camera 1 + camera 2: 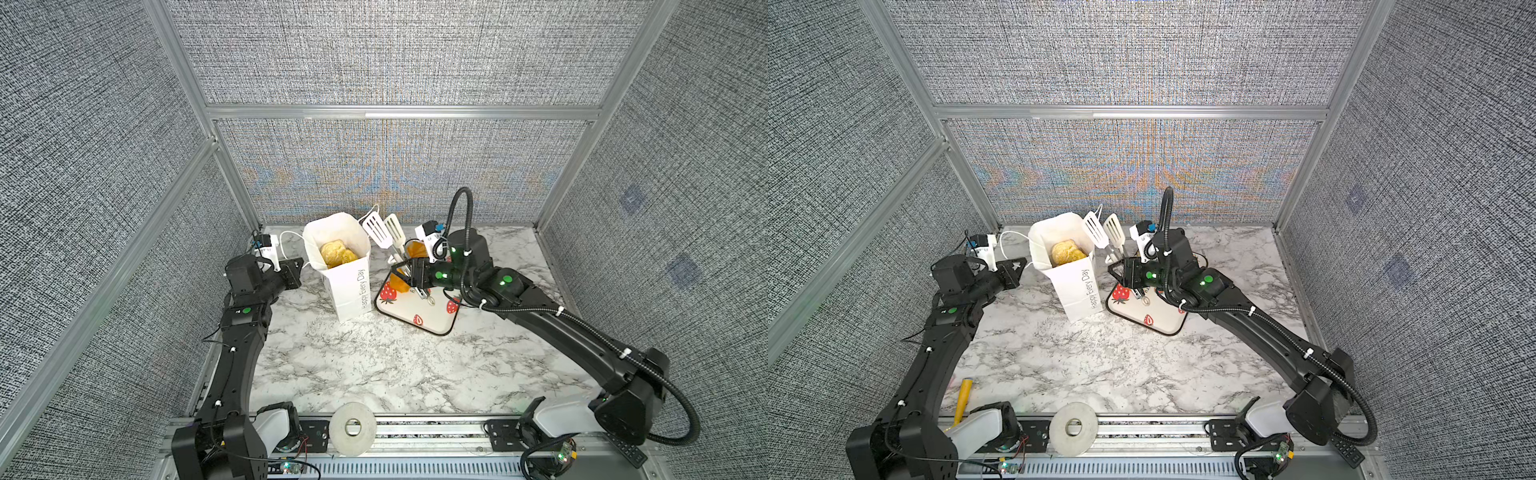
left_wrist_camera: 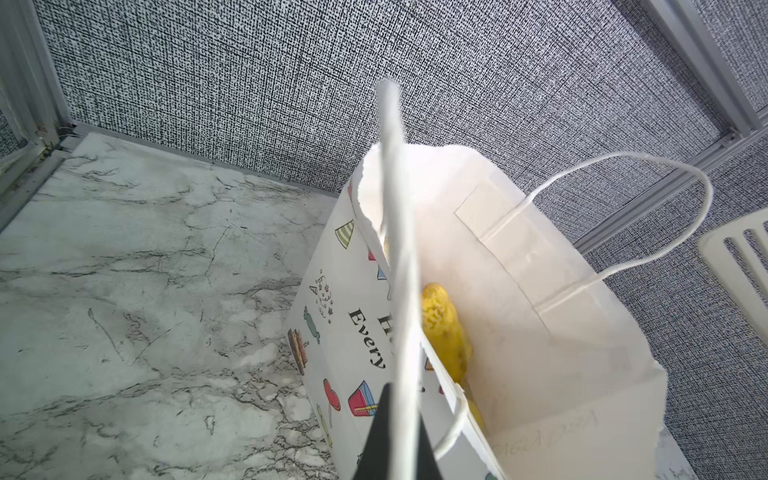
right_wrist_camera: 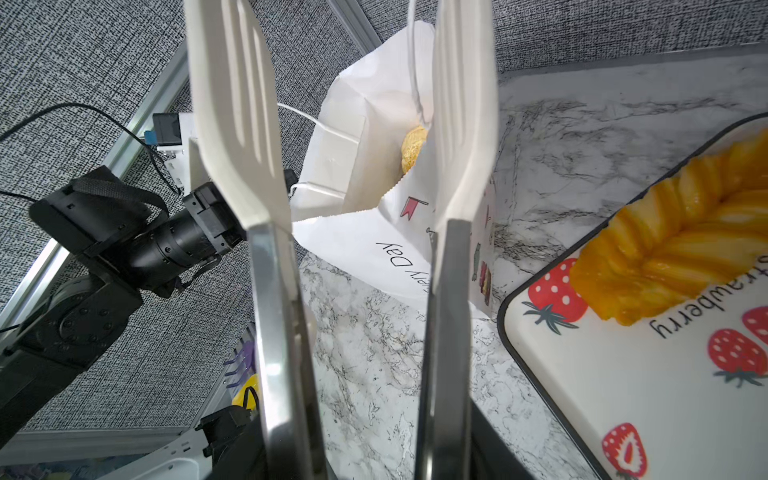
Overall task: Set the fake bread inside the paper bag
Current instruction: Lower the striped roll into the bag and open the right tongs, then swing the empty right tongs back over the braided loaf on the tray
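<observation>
The white paper bag (image 1: 349,286) (image 1: 1077,286) stands upright at the back of the table, its mouth open. Golden fake bread (image 1: 337,252) (image 1: 1065,252) (image 2: 442,328) lies inside it. My left gripper (image 1: 297,270) (image 2: 402,411) is shut on the bag's near cord handle (image 2: 395,208), which loops slackly to the left. My right gripper (image 1: 405,270) (image 3: 365,457) is shut on the metal arms of white slotted tongs (image 1: 384,232) (image 3: 237,124). The tong blades stand apart beside the bag's mouth with nothing between them. A long braided loaf (image 3: 673,249) (image 1: 398,283) lies on the strawberry tray (image 1: 432,316).
The tray's black rim (image 3: 511,328) sits just right of the bag. A grey tape roll (image 1: 353,428) lies on the front rail. A yellow scoop handle (image 1: 962,399) pokes out by the left arm's base. Textured walls close in the back and both sides.
</observation>
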You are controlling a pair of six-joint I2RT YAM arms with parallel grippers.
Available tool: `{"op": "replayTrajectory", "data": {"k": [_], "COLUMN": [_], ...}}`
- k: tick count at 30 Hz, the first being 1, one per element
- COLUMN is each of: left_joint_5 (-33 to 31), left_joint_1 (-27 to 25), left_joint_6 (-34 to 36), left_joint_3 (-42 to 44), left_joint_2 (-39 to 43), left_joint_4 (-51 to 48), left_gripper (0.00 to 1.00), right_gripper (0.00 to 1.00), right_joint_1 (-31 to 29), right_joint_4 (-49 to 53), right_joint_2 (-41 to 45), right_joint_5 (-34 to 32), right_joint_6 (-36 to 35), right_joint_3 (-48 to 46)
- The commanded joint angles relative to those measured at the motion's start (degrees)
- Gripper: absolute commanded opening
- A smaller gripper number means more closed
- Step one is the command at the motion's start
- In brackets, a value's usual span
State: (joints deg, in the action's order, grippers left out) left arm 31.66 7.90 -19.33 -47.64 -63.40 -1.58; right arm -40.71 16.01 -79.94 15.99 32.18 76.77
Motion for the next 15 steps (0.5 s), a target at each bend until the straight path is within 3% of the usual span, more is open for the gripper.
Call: {"op": "replayTrajectory", "data": {"k": [1,15], "left_joint_5": [0.51,0.51], "left_joint_1": [0.08,0.09], "left_joint_6": [0.39,0.35], "left_joint_3": [-0.28,-0.26], "left_joint_2": [0.22,0.12], "left_joint_4": [0.36,0.35], "left_gripper": [0.00,0.00], "right_gripper": [0.51,0.51], "right_joint_1": [0.98,5.89], "right_joint_4": [-0.41,-0.76], "right_joint_2": [1.34,4.48], "right_joint_5": [-1.26,-2.97], "right_joint_6": [-0.94,1.77], "right_joint_3": [-0.62,-4.59]}}
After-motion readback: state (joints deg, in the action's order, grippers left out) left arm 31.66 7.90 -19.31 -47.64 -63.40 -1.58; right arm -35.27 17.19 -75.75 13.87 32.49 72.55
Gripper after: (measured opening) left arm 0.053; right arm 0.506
